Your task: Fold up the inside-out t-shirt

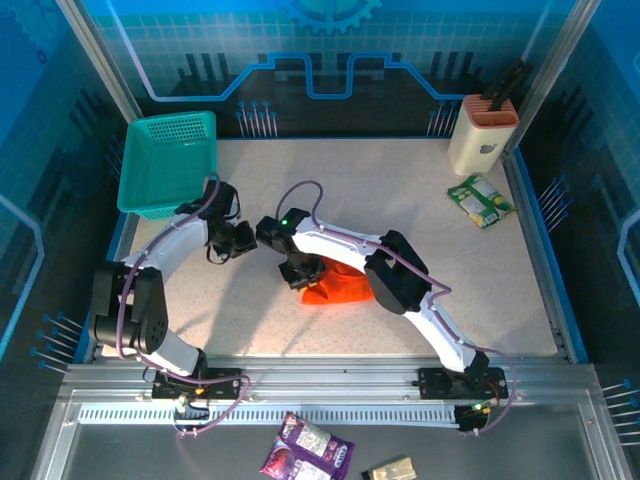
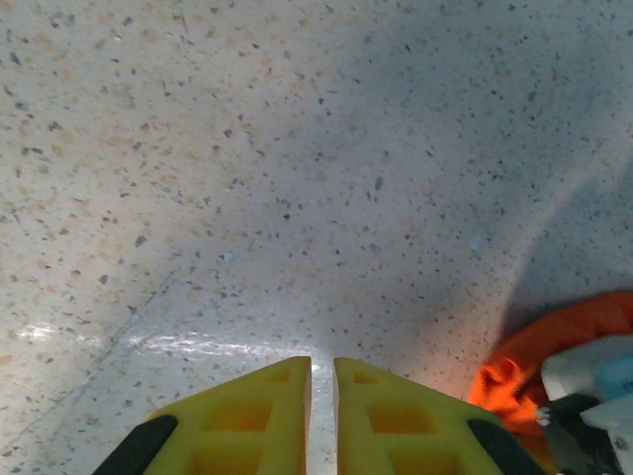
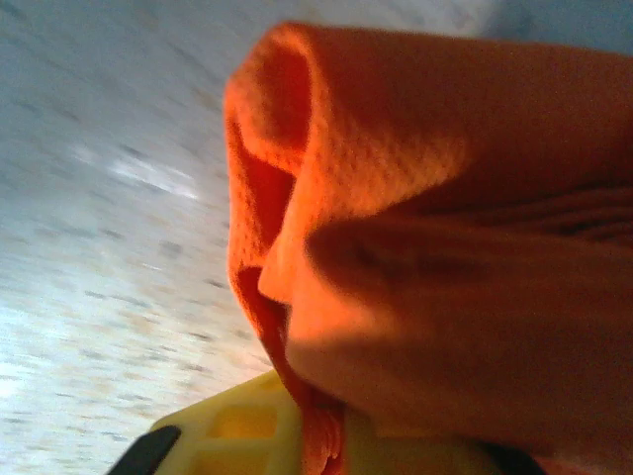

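Early fold step. The inside-out t-shirt (image 1: 340, 287) lies bunched at the centre of the overhead frame, one fold pinched in the right gripper (image 3: 321, 440). The left gripper (image 2: 321, 371), nearly closed and empty, hovers left of it. Next move: probably spreading the cloth flat.
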